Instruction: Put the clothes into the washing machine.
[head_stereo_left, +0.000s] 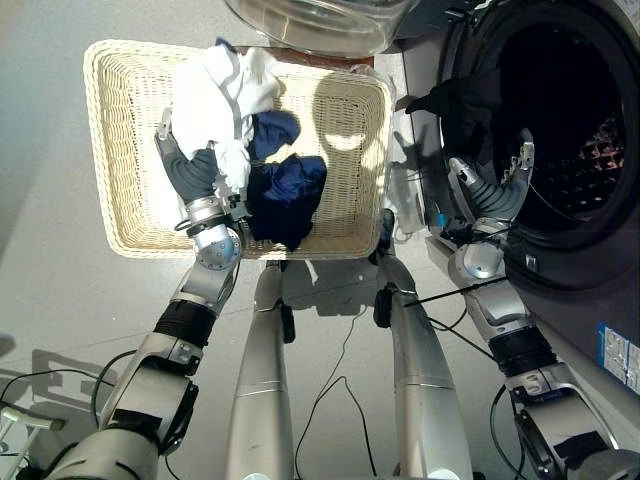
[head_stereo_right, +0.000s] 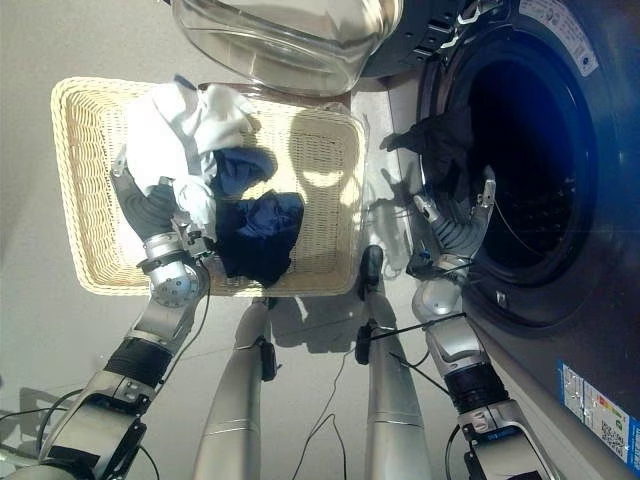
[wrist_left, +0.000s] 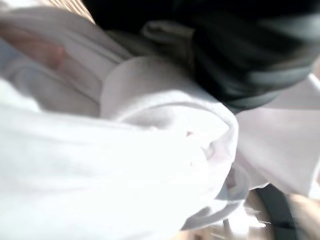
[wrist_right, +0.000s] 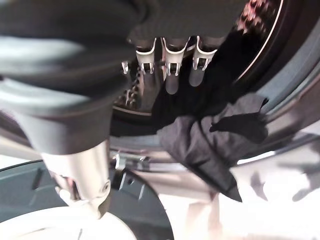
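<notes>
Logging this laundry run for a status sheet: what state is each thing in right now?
Washing machine door: swung open.
Drum: open, dark inside.
Dark garment: draped over the drum's rim, half out.
Wicker basket: holds clothes.
White garment: bunched in the basket.
Navy garment: crumpled in the basket.
Left robot hand: in the white garment, fingers hidden.
Right robot hand: open, holding nothing.

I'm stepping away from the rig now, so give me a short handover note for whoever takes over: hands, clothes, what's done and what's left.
Left hand: down in the wicker basket, against the white garment; its fingers are hidden in the cloth, so the grip is unclear.
Right hand: open, holding nothing, at the mouth of the washing machine.
Clothes: the white garment and the navy garment lie in the basket. A dark garment hangs over the drum's rim, half in.
Done: the door is open; one piece has reached the drum opening.
Left: push the dark garment fully inside, then move the white and navy pieces over.
</notes>
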